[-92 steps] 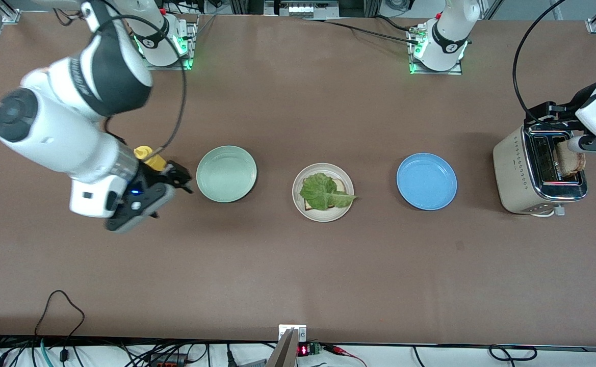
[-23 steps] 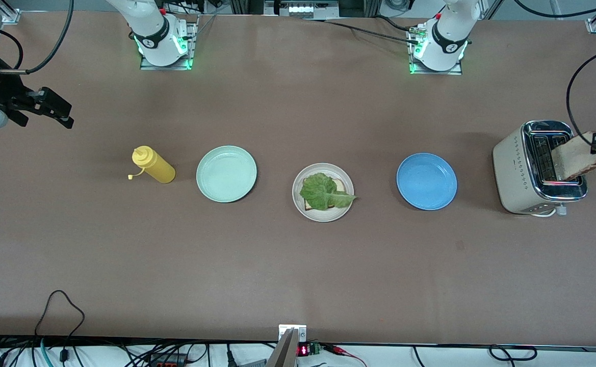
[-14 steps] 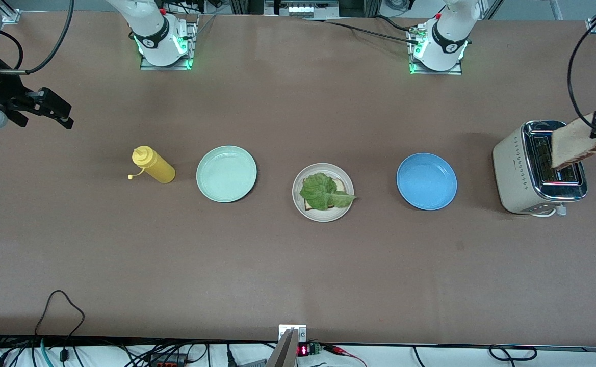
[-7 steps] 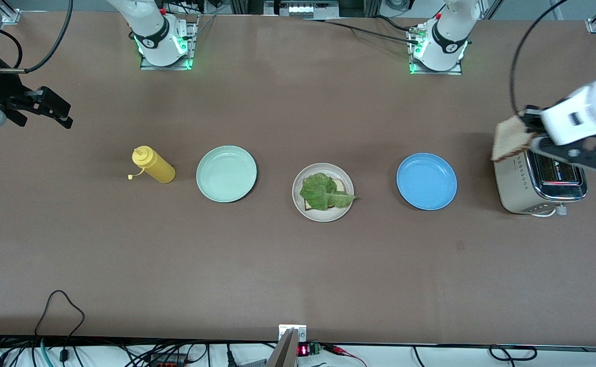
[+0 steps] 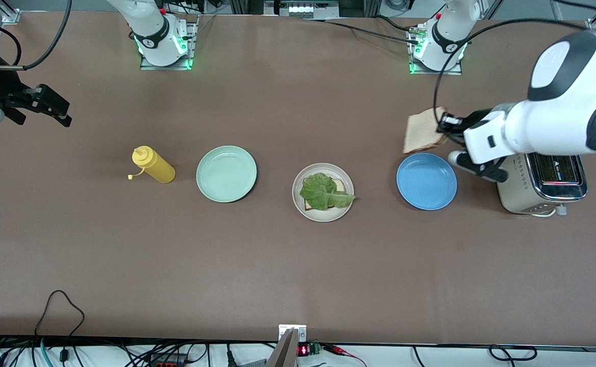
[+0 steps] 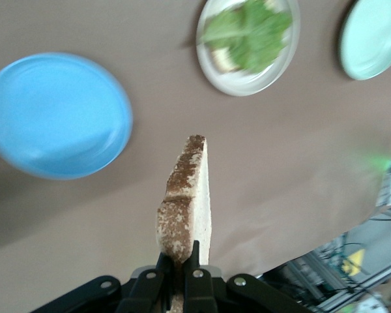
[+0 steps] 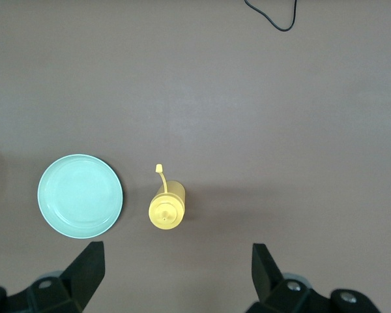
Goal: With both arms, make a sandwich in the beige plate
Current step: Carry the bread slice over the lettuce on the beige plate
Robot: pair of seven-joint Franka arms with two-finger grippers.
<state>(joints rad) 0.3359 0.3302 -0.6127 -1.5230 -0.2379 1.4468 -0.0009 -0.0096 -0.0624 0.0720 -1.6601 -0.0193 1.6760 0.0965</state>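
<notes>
Toast slice (image 5: 423, 136) is pinched by one edge in the left gripper (image 5: 443, 124), up in the air over the desk (image 5: 298, 265), just beside the blue plate (image 5: 426, 181). In the left wrist view the slice (image 6: 186, 202) stands on its edge, with its dark crust facing the camera and the two fingers (image 6: 197, 272) squeezed tight on it. The toaster (image 5: 542, 186) sits under the left arm, at the left arm's end of the desk.

The beige plate (image 5: 323, 192) is in the middle of the row of plates. On it lies another toast slice (image 5: 337, 184) with a green lettuce leaf (image 5: 323, 191) on top. The leaf is bare on top. The mint-green plate (image 5: 226, 174) comes next, toward the right arm's end, and then a yellow squeeze bottle (image 5: 153, 165) lying near it.

The right gripper (image 5: 48, 108) hangs over the right arm's end of the desk and waits. Its fingers (image 7: 88, 267) are spread wide and grasp nothing.
</notes>
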